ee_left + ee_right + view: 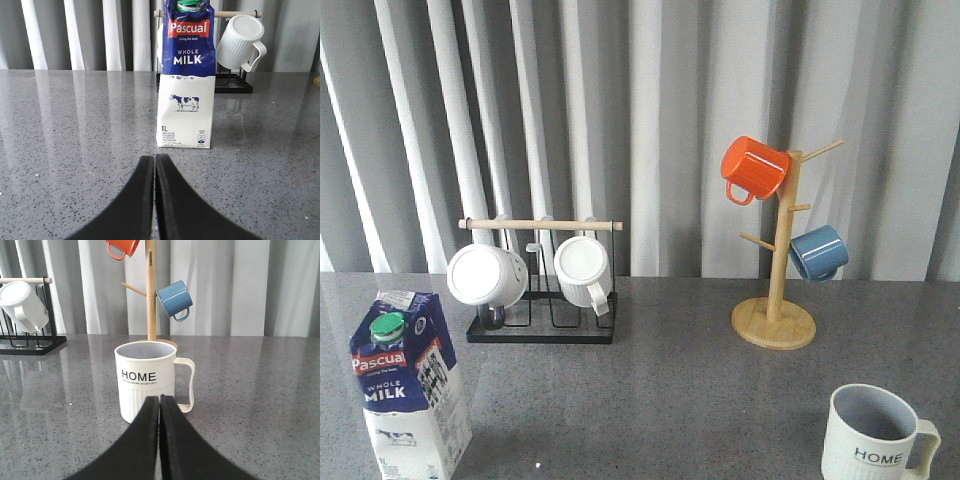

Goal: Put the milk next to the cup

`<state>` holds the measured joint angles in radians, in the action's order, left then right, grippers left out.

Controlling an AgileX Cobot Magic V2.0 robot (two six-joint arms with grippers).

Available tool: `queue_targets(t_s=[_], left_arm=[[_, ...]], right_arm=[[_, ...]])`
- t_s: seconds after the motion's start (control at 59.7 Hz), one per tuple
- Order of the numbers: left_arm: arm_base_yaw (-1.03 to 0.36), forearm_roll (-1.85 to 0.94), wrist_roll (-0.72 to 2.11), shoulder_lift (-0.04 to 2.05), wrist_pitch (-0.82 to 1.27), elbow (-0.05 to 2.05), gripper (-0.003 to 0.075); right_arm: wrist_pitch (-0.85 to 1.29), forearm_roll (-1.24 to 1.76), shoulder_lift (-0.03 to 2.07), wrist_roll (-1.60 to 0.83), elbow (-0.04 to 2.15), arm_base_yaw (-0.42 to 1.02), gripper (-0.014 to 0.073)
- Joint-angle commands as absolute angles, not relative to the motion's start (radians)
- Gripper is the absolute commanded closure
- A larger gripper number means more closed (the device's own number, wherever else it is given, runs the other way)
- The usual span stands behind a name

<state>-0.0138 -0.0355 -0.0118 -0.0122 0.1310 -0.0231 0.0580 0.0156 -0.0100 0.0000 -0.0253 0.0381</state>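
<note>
The milk (408,385), a blue and white carton with a green cap, stands upright at the front left of the grey table. It also shows in the left wrist view (186,80), straight ahead of my left gripper (154,160), which is shut and empty a short way before it. The cup (873,437), white and smooth with "HOME" lettering, stands at the front right. It also shows in the right wrist view (147,380), just beyond my right gripper (159,401), which is shut and empty. Neither gripper shows in the front view.
A black wire rack (542,320) with a wooden bar holds two white mugs (486,274) behind the milk. A wooden mug tree (776,300) at the back right carries an orange mug (754,168) and a blue mug (818,252). Grey curtains hang behind the table.
</note>
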Motion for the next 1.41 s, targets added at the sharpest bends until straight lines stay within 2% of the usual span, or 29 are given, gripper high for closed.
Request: queue_targets(t_s=[0.0,1.006,1.391], left_arm=[[-0.01,-0.039,-0.014,-0.023,0.064,-0.008,0.0726],[-0.01,-0.039,-0.014,-0.023,0.058,-0.008,0.0726],[-0.01,-0.12,-0.237,-0.023,-0.142,-0.003,0.0726]], right_arm=[[-0.02,0.009,-0.022,-0.008,-0.036,0.032,0.06],[-0.022,0.013,-0.021,0.052,-0.036,0.032,0.06],[-0.053,0.182,-0.021,0.097,-0.03,0.032,0.06]])
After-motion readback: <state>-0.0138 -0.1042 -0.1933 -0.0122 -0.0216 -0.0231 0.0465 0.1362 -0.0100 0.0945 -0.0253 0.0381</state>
